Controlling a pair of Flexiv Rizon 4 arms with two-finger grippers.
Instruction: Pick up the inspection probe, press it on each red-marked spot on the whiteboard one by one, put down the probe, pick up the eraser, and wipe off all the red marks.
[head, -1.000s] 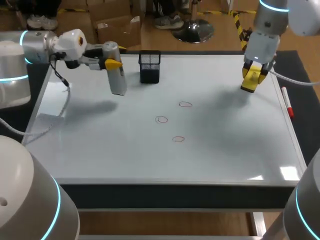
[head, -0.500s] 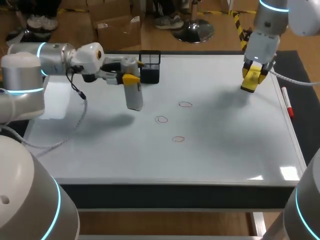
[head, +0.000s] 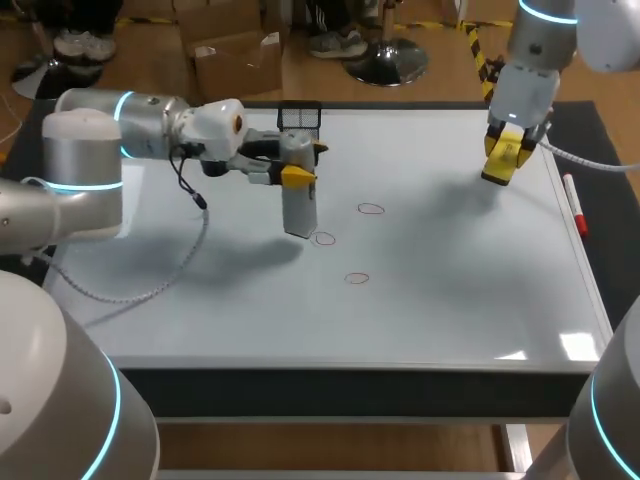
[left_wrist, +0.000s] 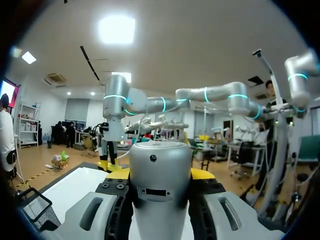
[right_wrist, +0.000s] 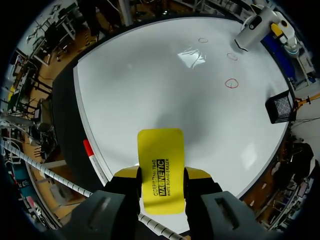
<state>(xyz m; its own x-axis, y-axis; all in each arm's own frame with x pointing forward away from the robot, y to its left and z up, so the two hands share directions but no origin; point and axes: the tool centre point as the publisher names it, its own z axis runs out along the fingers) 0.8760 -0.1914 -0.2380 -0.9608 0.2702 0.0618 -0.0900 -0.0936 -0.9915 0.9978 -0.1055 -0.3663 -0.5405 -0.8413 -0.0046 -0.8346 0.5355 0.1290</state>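
White glossy whiteboard (head: 200, 300) covers the table; left gripper (head: 305, 163) clamped across the upper body of the silver-grey cylindrical inspection probe (head: 299, 210); probe upright, lower end just beside the nearest red ring (head: 323, 238), contact not resolvable; judged rigid, smooth, slip-prone: hold high, firmly; right gripper (head: 505, 158) pinches the flat yellow eraser (right_wrist: 160, 170), judged light.

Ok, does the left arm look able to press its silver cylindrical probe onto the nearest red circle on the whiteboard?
Probably yes: the silver cylindrical probe is just beside that red circle, with only bare whiteboard between them.
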